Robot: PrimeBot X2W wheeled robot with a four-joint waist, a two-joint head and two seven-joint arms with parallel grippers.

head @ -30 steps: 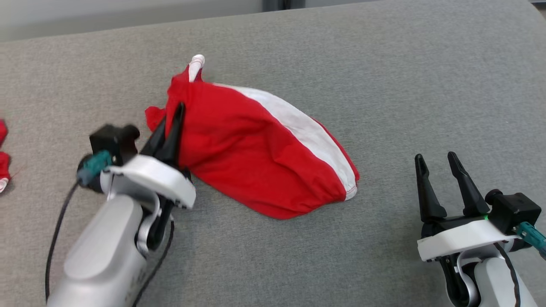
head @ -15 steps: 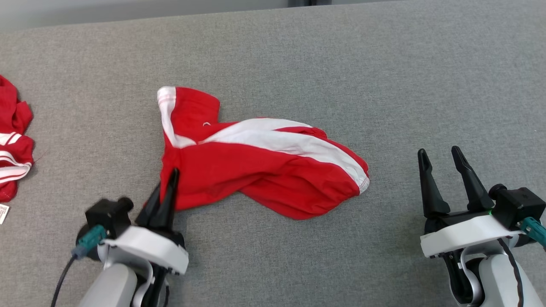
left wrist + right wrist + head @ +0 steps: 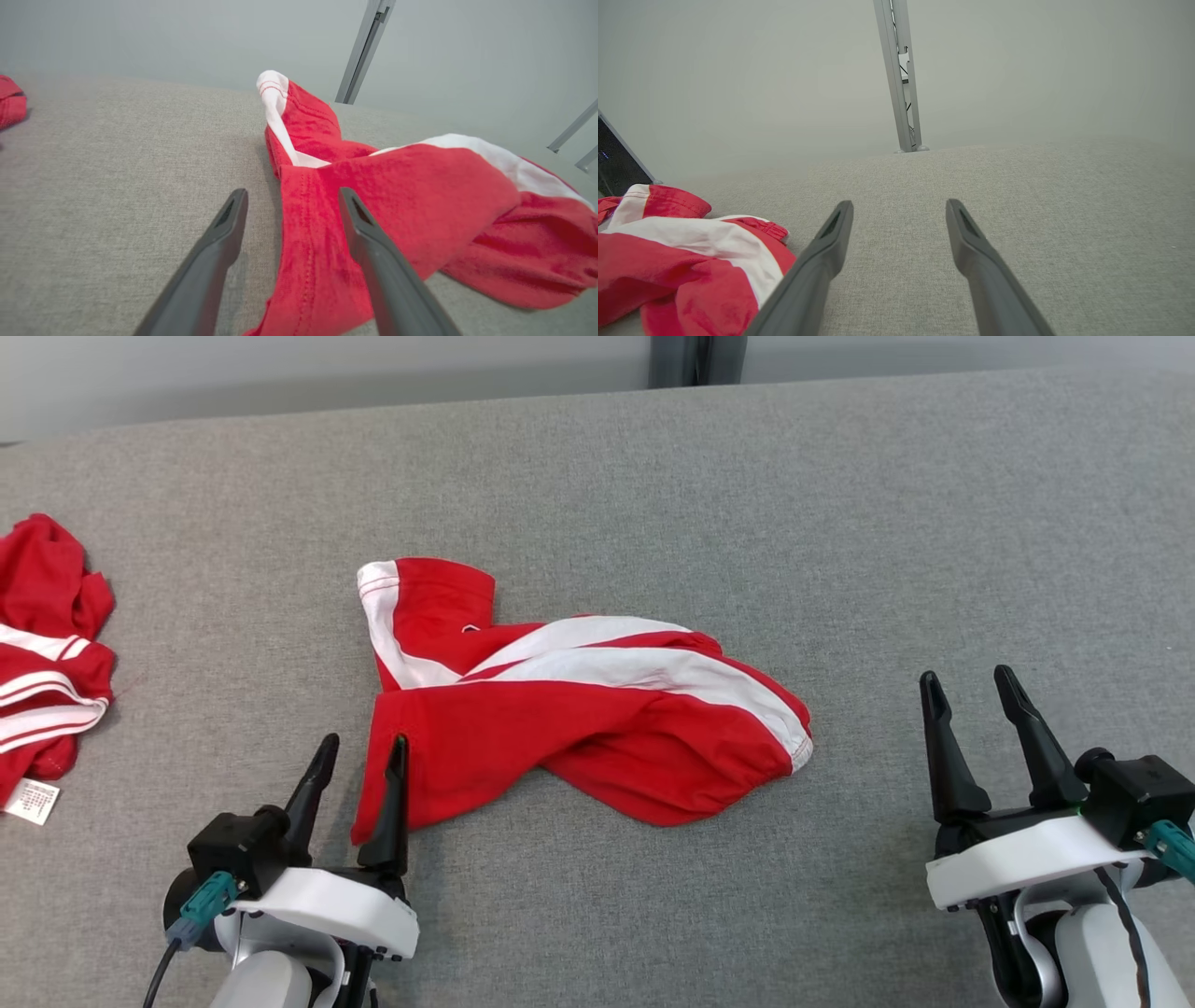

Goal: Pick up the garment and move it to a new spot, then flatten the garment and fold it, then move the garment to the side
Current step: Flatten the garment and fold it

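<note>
The garment (image 3: 579, 728), red with broad white stripes, lies crumpled and twisted on the grey padded surface (image 3: 840, 523). My left gripper (image 3: 364, 742) stands open at the garment's near-left corner. Its right finger (image 3: 392, 793) lies over the red hem and its left finger is over bare surface. In the left wrist view the garment (image 3: 397, 186) spreads from between my left gripper's (image 3: 293, 191) fingers off to the right. My right gripper (image 3: 965, 674) is open and empty, well to the right of the cloth. In the right wrist view my right gripper (image 3: 899, 203) has the garment (image 3: 682, 261) at its lower left.
Another red and white striped cloth (image 3: 47, 644) with a label lies bunched at the surface's left edge, also seen as a red cloth (image 3: 9, 100) in the left wrist view. A metal post (image 3: 901, 74) rises behind the far edge. A dark panel (image 3: 612, 163) stands far left.
My left gripper drew the garment's corner down and toward me, then opened and let it go. The cloth sank from a raised heap to lying low. The head view shifted.
</note>
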